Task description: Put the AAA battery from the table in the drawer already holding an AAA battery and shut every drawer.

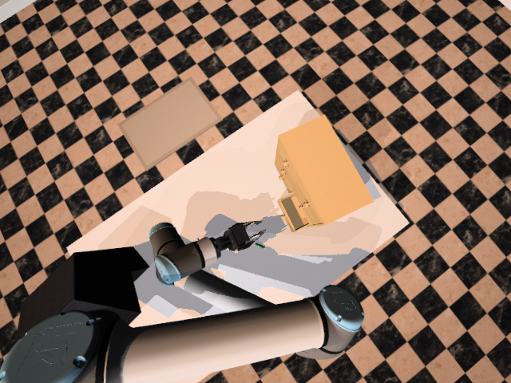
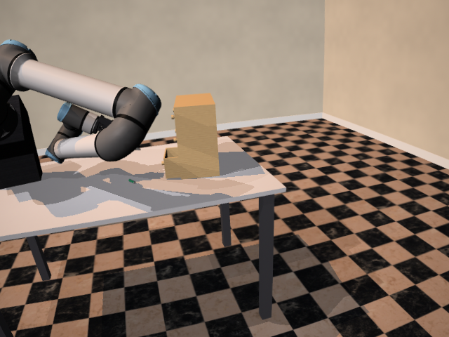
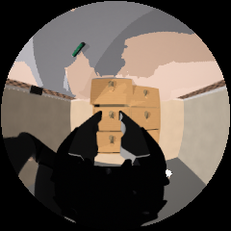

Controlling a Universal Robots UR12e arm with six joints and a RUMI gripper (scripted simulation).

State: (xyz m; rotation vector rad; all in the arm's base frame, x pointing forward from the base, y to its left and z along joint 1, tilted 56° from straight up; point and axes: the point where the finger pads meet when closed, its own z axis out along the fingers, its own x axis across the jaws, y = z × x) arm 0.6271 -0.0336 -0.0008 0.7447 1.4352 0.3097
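Top view: gripper (image 1: 263, 227) (image 3: 110, 111) parted, nothing held; green AAA battery (image 1: 259, 245) (image 2: 132, 180) (image 3: 78, 49) on table. Bottom drawer (image 1: 291, 212) (image 2: 172, 166) (image 3: 111, 91) pulled out; with no stops, a snagged knob (image 1: 283, 216) (image 2: 163, 162) (image 3: 112, 85) could drag it free.

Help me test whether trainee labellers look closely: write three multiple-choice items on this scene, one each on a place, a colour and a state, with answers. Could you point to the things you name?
1. Where is the loose battery (image 1: 259, 245) (image 2: 132, 180) (image 3: 78, 49)?
A) on top of the chest (image 1: 326, 164) (image 2: 197, 141) (image 3: 139, 102)
B) on the floor
C) on the table (image 1: 231, 164) (image 2: 236, 188) (image 3: 63, 29)

2. What colour is it mainly?
A) green
B) red
C) yellow

3. How does the lowest drawer (image 1: 285, 214) (image 2: 172, 169) (image 3: 101, 93) stand?
A) fully shut
B) pulled out
C) lying on the floor

1 C: the top and exterior views show it on the tabletop.
2 A: its green casing shows in the wrist view.
3 B: the exterior view shows it jutting forward.
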